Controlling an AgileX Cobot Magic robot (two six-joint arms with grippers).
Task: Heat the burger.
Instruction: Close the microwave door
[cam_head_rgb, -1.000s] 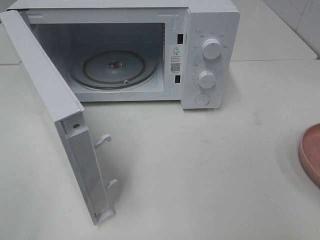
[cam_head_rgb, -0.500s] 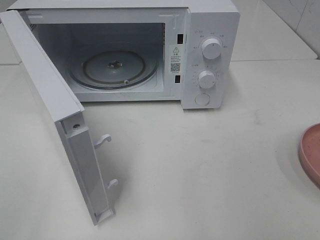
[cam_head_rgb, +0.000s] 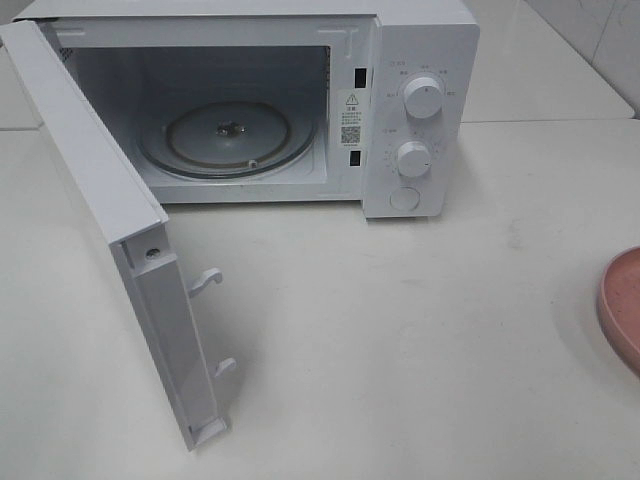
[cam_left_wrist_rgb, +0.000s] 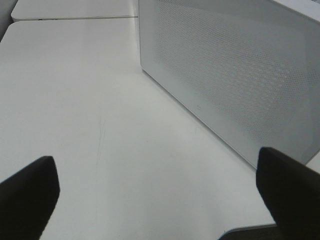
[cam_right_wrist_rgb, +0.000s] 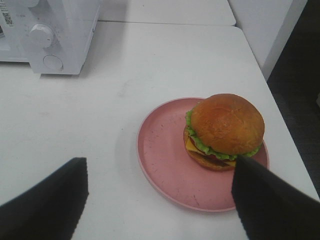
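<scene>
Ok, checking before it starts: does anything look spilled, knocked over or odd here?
Nothing stands out. The burger sits upright on the pink plate, off-centre but intact, and the microwave door hangs open, cavity empty.

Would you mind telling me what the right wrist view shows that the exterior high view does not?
Only the right wrist view shows the burger, sitting off-centre on the pink plate, with the open right claw above the table. Only the exterior high view shows the open door and the empty glass turntable. Both show the microwave, its knobs and part of the plate.
</scene>
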